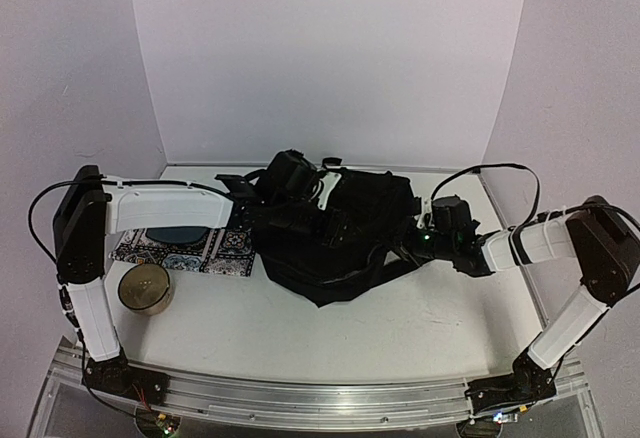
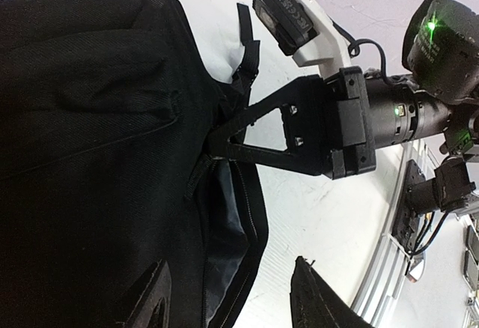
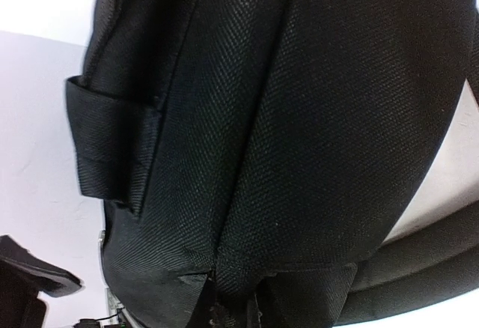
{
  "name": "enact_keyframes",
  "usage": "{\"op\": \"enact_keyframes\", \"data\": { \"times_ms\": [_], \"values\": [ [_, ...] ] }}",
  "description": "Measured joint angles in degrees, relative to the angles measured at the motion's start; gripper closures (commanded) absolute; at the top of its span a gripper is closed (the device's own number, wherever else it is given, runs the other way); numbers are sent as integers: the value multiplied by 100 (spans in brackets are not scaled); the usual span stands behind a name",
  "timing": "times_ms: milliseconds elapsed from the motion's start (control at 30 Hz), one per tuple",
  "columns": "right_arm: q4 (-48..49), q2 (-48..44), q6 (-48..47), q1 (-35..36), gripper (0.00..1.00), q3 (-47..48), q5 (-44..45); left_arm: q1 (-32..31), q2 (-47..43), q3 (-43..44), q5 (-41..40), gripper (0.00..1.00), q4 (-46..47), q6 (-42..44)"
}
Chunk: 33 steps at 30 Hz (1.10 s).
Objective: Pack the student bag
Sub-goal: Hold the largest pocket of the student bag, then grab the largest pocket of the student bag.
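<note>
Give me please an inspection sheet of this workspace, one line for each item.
surface: white table, nothing spilled seen.
job's things: black student bag lying mid-table, straps loose.
clutter: patterned mat with dark disc on it, left; gold round tin beside it.
grippers: right pincer shut on the bag's edge; left pincer open above the bag.
cables: black cables loop beside both arms.
surroundings: pale walls on three sides; metal rail at near edge.

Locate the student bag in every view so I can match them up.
Top external: student bag at picture centre.
Left wrist: fills the left half.
Right wrist: fills most of the frame.
Shared landmark: right gripper pinching the bag's edge, seen in top and left wrist views.
</note>
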Motion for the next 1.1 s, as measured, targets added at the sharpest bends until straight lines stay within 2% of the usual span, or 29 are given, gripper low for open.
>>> {"op": "enact_keyframes", "data": {
  "times_ms": [167,300,467,867,1100],
  "values": [
    [473,-2,137,-27,100,-175,-193,-1,192,133,161,62,8,-2],
    [745,-2,230,-38,100,-232,-382,-1,337,207,249,66,6,-1],
    [998,-2,303,-38,100,-327,-581,0,563,437,285,67,40,-20],
    [1225,-2,371,-40,100,-421,-791,139,1026,585,269,60,105,-248],
    [1309,-2,408,-40,100,-421,-906,164,1191,752,458,62,132,-332]
  ]
}}
